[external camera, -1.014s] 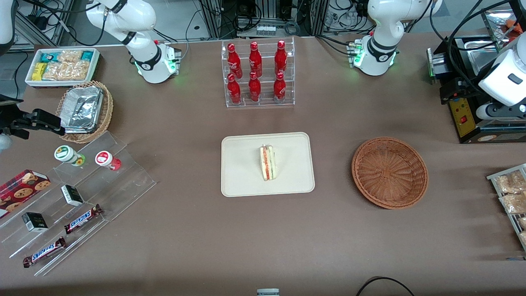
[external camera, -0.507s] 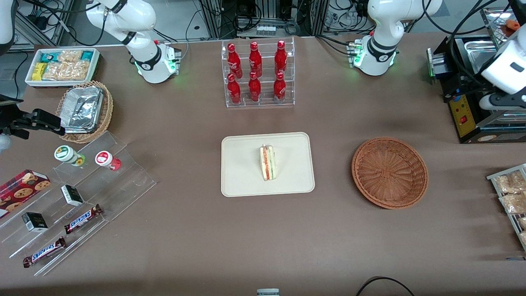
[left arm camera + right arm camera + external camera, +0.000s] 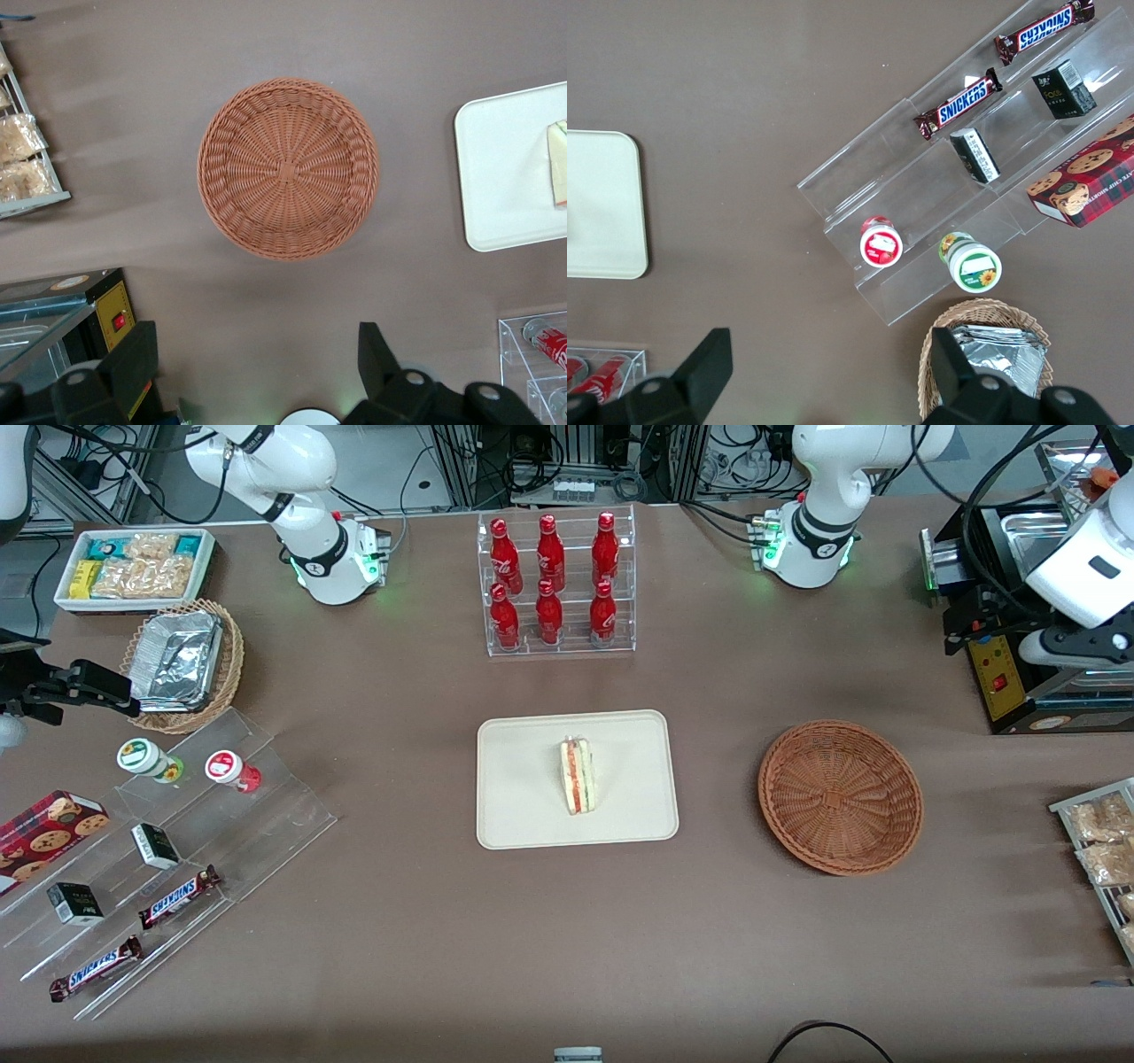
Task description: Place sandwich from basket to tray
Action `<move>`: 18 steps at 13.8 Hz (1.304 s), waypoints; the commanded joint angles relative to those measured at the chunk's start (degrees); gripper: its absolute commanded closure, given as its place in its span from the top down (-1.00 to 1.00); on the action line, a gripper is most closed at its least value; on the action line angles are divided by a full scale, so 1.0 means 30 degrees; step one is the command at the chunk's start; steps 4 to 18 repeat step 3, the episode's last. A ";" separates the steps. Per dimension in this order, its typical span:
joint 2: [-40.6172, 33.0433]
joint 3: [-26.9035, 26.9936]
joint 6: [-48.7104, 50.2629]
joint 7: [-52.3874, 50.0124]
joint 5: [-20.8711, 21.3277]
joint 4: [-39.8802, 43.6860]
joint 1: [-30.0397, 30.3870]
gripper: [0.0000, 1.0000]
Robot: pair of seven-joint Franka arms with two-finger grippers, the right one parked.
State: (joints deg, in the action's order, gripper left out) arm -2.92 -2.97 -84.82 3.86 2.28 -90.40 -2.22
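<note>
The sandwich lies on the tray, the basket is bare, and the open, empty-handed tool has stayed high above it, so the job looks not yet begun.

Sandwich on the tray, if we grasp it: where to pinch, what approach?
Come from straight above and pinch the two flat bread faces of the sandwich, jaws closing across its thin width. It stands on edge on the tray with the filling stripe facing up, so the broad faces are vertical and free. The end effector is open, high above the basket.
</note>
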 commanded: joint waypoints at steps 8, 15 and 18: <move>0.0563 0.0140 0.0293 0.0148 -0.0056 0.0866 0.0096 1.00; 0.0563 0.0140 0.0293 0.0148 -0.0056 0.0866 0.0096 1.00; 0.0563 0.0140 0.0293 0.0148 -0.0056 0.0866 0.0096 1.00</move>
